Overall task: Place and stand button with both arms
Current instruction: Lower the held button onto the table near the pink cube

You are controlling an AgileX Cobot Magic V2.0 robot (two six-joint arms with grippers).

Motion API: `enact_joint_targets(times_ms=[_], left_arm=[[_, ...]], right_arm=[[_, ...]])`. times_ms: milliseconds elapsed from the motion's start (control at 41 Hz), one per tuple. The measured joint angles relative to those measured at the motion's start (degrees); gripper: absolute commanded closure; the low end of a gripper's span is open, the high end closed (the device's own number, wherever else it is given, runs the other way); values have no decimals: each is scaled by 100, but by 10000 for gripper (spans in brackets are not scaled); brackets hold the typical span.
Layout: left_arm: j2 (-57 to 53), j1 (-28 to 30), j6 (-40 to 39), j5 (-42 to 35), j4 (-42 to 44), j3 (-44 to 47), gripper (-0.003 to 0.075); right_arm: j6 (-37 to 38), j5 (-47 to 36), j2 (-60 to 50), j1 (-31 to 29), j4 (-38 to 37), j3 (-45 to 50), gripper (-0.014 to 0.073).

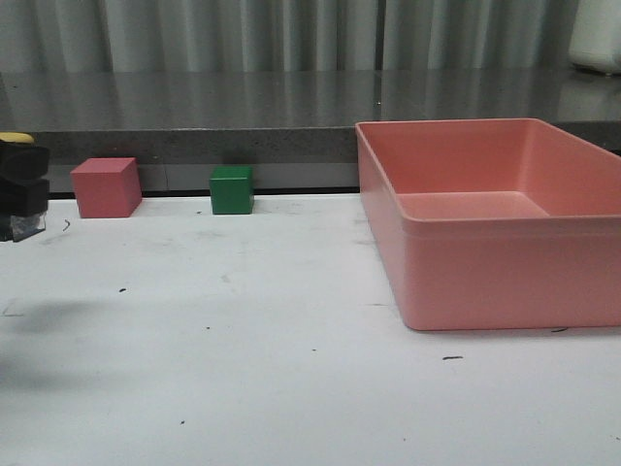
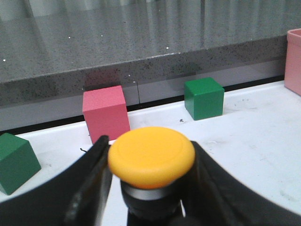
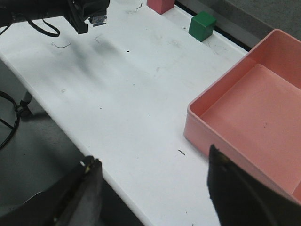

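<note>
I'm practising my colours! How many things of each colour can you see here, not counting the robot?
Green cubes: 2
Red cube: 1
Yellow button: 1
Pink box: 1
Total: 5

**Button upright above the table**

The small push-button with a rounded yellow-orange cap (image 2: 151,155), metal collar, black body and clear base is held upright, cap uppermost, above the white tabletop (image 1: 291,340), clamped between the black fingers (image 2: 91,183) of the left gripper (image 2: 150,188)
</note>
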Motion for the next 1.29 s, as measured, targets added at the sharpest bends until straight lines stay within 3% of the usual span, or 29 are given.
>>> enact_joint_targets(times_ms=[707,1293], left_arm=[[1547,0,-74,-135,415,-1124,551],[1675,0,-96,71,437,-1265,551]], right_arm=[[0,0,0,0,0,0,95],[0,0,0,0,0,0,95]])
